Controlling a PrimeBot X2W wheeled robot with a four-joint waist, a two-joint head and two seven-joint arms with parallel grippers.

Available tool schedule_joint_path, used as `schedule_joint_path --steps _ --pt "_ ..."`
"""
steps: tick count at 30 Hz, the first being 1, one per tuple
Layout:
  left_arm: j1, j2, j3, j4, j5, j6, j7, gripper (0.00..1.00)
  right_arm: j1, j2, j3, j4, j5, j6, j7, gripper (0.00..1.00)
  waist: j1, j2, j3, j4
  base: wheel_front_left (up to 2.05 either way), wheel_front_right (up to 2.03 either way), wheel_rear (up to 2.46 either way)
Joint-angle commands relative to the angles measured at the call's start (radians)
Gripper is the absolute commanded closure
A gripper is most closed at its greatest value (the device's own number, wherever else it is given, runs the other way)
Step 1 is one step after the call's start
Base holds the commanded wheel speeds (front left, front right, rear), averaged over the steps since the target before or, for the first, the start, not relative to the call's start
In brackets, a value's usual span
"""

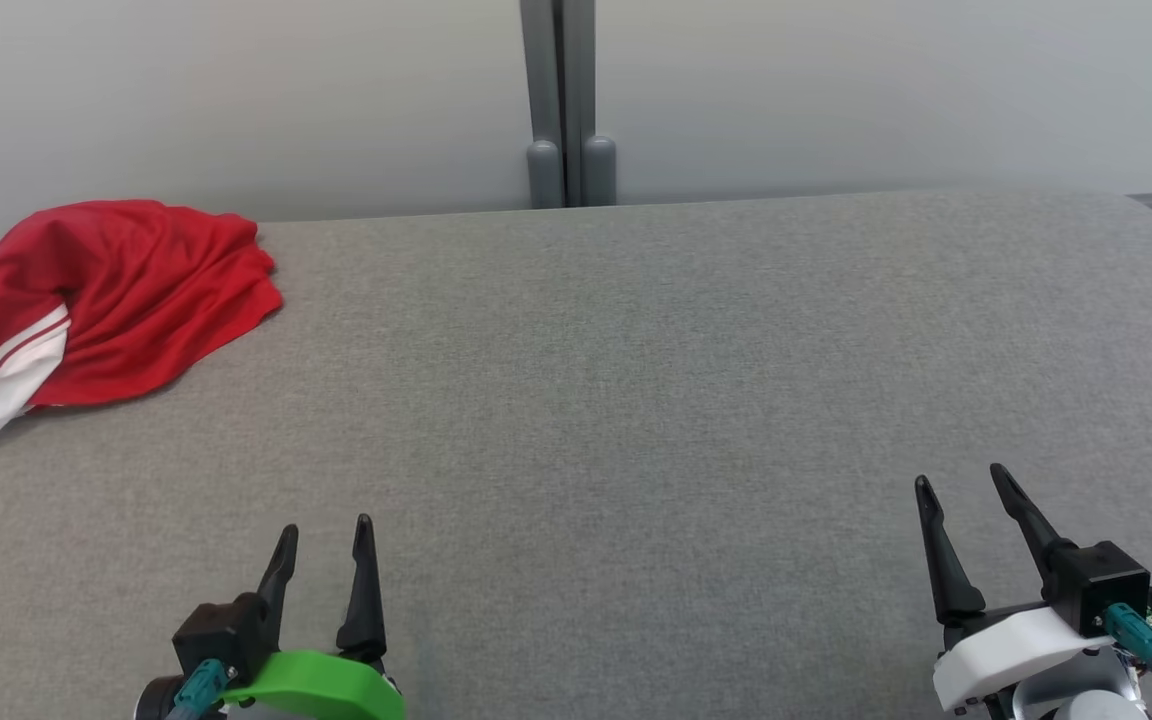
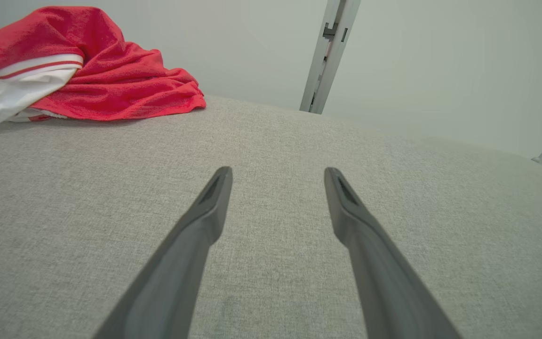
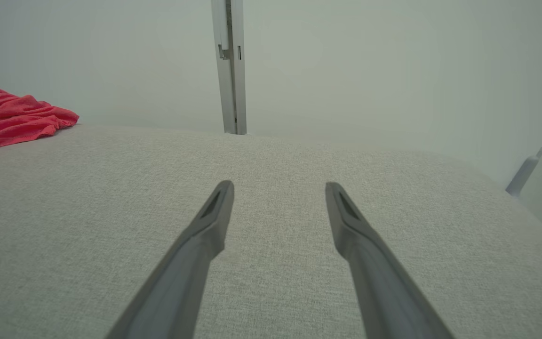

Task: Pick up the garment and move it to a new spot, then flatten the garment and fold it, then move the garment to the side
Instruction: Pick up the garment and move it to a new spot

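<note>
Crumpled at far left, soft red-and-white fabric garment (image 1: 106,300) looks light, floppy; pinch a raised fold. Both grippers' jaws apart, empty.

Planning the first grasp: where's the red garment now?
In the head view the red garment lies crumpled at the far-left corner of the grey surface, ahead and left of the left gripper.

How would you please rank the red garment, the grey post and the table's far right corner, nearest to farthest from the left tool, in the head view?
1. Red garment, ahead on the left.
2. Grey post, behind the far edge, centre.
3. Table's far right corner, diagonally opposite.
</note>
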State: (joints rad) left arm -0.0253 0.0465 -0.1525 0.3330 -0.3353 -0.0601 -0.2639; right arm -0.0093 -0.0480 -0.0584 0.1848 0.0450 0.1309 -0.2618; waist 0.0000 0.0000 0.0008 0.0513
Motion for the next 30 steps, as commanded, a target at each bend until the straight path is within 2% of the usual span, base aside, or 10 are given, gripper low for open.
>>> schedule_joint_path --steps 1,17,24,30 --pt "-0.015 0.007 0.004 -0.005 0.003 0.006 -0.001 0.00 0.016 -0.004 -0.006 -0.003 0.008 0.000 -0.005 0.00 0.0000 0.0000 -0.001 0.045 0.00 0.00 0.00" --pt "0.011 0.006 0.097 -0.035 0.027 0.009 -0.001 0.00 0.019 -0.004 0.040 0.005 0.021 -0.001 -0.005 0.00 0.0000 0.0000 -0.007 0.308 0.00 0.00 0.00" --pt "0.021 0.006 0.104 -0.035 0.033 0.003 -0.001 0.00 0.017 -0.004 0.053 0.011 0.026 -0.001 -0.005 0.00 0.0000 0.0000 -0.017 0.373 0.00 0.00 0.00" --pt "0.029 0.006 0.113 -0.037 0.039 0.001 -0.001 0.00 0.020 -0.005 0.066 0.010 0.028 -0.001 -0.005 0.00 0.0000 0.0000 -0.023 0.389 0.00 0.00 0.00"
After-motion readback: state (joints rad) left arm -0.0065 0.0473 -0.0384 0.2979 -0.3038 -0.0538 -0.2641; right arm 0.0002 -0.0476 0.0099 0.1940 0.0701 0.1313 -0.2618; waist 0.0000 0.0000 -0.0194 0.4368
